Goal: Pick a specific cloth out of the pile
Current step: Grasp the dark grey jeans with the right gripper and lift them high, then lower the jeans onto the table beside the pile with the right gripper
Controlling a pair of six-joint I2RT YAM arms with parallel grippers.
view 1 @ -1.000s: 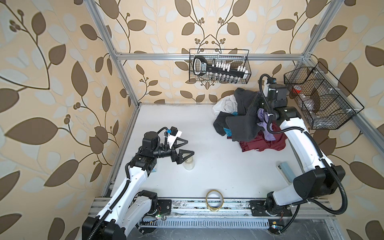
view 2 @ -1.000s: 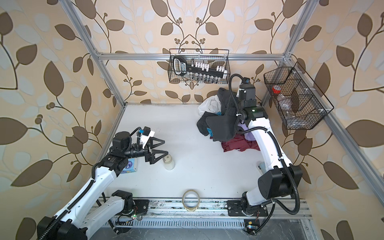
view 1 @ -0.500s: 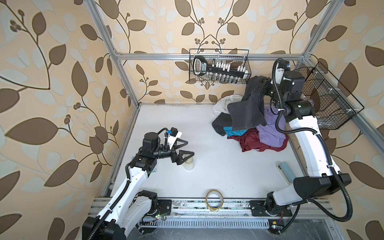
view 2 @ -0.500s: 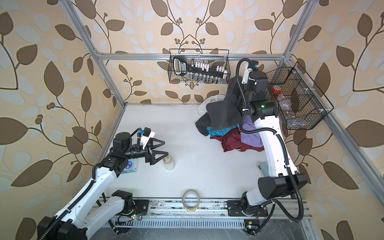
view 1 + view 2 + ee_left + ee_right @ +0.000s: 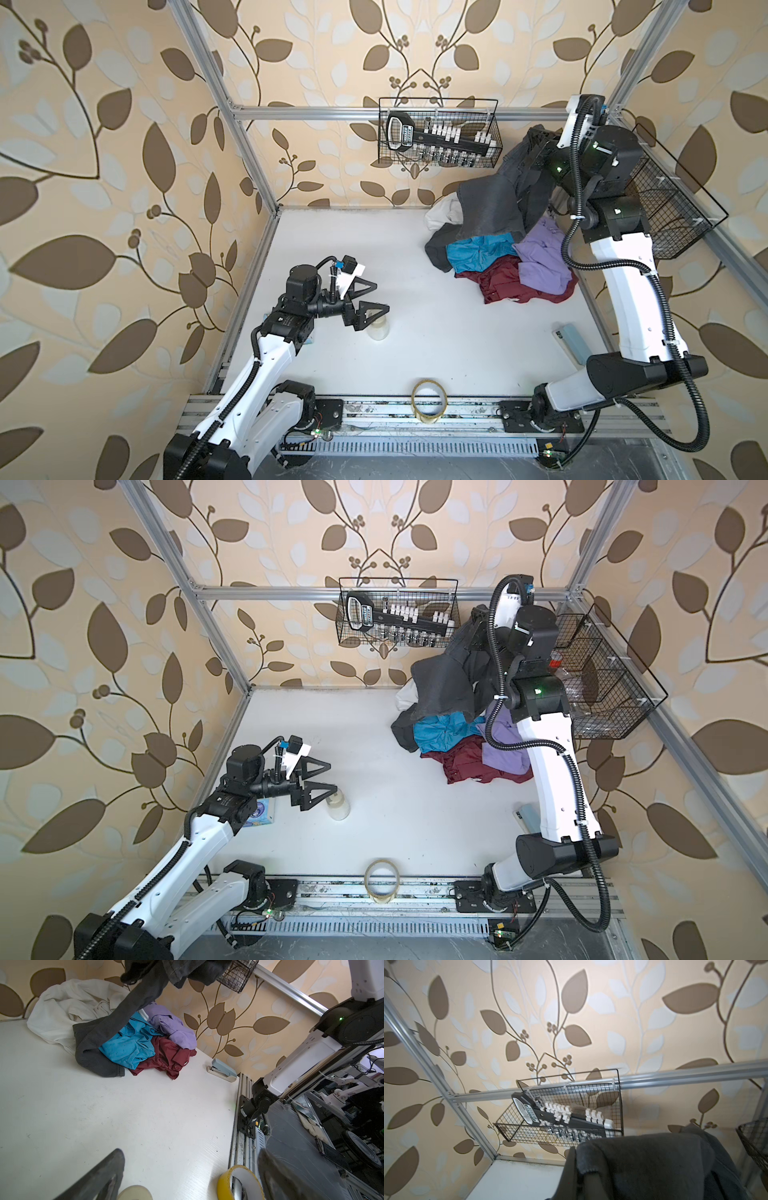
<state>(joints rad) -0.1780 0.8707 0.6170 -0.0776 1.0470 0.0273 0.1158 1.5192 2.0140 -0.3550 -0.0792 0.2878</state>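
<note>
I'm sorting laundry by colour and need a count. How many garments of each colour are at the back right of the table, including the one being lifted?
white garment: 1
charcoal trousers, partly lifted: 1
teal-blue garment: 1
lilac garment: 1
maroon garment: 1
Total: 5

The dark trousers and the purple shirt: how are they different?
The dark trousers are charcoal; the purple shirt is lilac. The dark trousers hang from the right pincer, one leg trailing down; the purple shirt lies crumpled on the pile. The dark trousers look much bigger than the purple shirt. Both are soft clothes.
</note>
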